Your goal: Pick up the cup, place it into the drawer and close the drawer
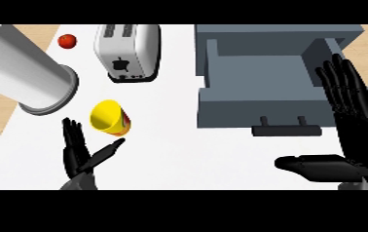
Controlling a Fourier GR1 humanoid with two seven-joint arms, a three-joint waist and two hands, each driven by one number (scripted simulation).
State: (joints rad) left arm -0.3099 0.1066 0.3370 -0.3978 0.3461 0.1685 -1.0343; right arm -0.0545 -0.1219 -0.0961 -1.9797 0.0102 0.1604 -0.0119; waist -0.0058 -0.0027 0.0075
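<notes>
A yellow cup (109, 117) with a red-orange band stands on the white counter, left of centre. My left hand (81, 154) is open just below and left of it, thumb pointing up toward the cup's base, not touching it. The grey drawer (259, 110) is pulled open at the right, its dark handle (286, 128) on the front; nothing lies inside. My right hand (345, 128) is open beside the drawer's right side, fingers straight up, thumb stretched left below the handle.
A white toaster (129, 50) stands at the back, above the cup. A large grey cylinder (34, 77) stands upright at the left. A small red fruit (67, 41) sits near the back left corner. Wooden floor shows past the counter's left edge.
</notes>
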